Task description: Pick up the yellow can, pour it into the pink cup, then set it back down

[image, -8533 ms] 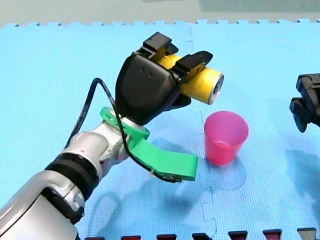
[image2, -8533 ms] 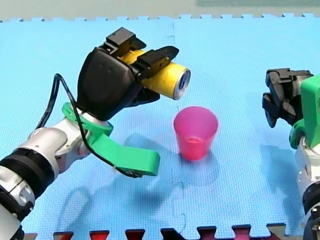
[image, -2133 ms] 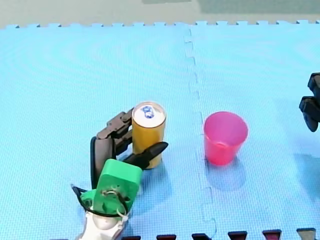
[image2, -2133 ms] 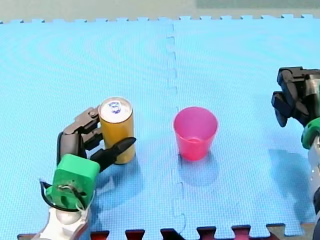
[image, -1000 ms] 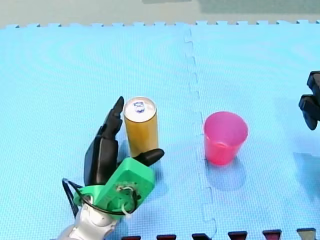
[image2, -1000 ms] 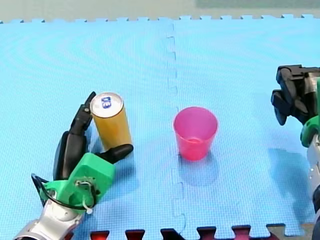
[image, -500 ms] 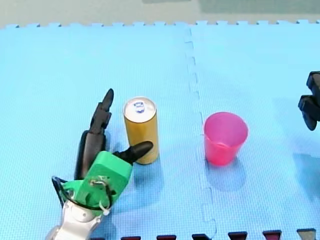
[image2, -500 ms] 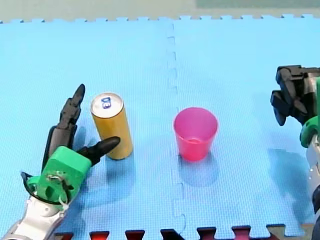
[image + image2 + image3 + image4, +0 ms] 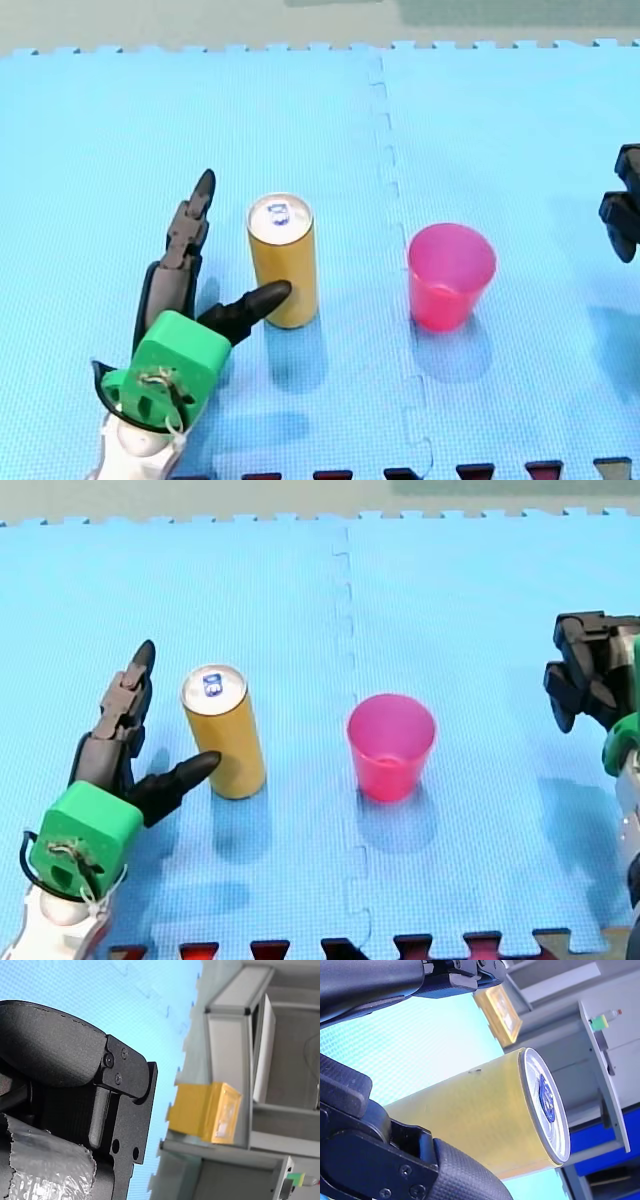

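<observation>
Foam mat (image 9: 450, 130), blue, jigsaw-edged.

Left hand (image 9: 170, 290): low, near the front edge. Fingers (image 9: 188, 228) unclasped and gripping nothing, the long ones stretched away from the robot. Thumb (image 9: 250, 303) angled out sideways.

Yellow can (image 9: 283, 262): upright on the mat, lid up, in the gap between the long fingers and the thumb. Clear of the long fingers. Thumb tip sits at the can's lower side; cannot tell whether it touches. In the second wrist view, which is the left hand's, the can's body and silver lid are close in, with black finger parts on either side of it.

Pink cup (image 9: 450, 278): upright, mouth up, past the can on the side away from the left fingers. Apart from the can, with the mat seam between them. Well apart from both hands.

Right hand (image 9: 582, 680): at the mat's far right edge, beyond the cup. Fingers curled in, holding nothing.
</observation>
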Tool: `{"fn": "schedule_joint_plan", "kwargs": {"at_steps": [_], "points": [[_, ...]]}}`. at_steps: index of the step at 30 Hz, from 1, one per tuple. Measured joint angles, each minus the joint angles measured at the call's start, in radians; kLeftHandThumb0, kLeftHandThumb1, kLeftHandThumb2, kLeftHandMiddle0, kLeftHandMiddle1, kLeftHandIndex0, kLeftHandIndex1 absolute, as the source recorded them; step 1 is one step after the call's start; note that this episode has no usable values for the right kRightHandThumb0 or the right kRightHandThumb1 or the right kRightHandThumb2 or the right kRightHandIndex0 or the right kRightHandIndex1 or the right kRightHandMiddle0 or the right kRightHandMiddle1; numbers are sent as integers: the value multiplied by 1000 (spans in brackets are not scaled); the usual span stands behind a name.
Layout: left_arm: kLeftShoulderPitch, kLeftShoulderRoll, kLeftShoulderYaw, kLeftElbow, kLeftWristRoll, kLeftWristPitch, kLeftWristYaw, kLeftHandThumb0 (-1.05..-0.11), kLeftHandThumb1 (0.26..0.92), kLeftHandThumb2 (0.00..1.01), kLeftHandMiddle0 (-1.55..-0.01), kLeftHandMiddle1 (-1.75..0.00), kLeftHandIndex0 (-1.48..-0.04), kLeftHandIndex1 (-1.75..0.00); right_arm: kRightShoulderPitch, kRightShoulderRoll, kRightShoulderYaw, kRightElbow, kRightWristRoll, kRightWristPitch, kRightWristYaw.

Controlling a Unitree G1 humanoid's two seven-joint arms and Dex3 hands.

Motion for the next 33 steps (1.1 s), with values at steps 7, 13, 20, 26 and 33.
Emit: {"fn": "schedule_joint_plan", "kwargs": {"at_steps": [7, 13, 20, 26, 33], "points": [[13, -5, 1, -17, 1, 14, -10, -1048, 831, 0, -76, -2, -98, 0, 0, 0, 1, 0, -1, 0, 0], [17, -4, -1, -12, -1, 7, -39, -1048, 841, 5, -76, -2, -97, -1, 0, 0, 1, 0, -1, 0, 1], [17, -7, 7, -9, -20, 13, -67, -1048, 865, 13, -85, -6, -101, -2, 0, -1, 0, 0, -1, 0, 2], [24, -10, 10, -8, -30, 15, -94, -1048, 868, 11, -93, -9, -103, -3, 0, -2, 0, 0, -1, 2, 4], [24, -12, 15, 6, -31, 12, -102, -1048, 871, 9, -99, -11, -104, -2, -1, -3, 0, 0, 0, 5, 7]]}}
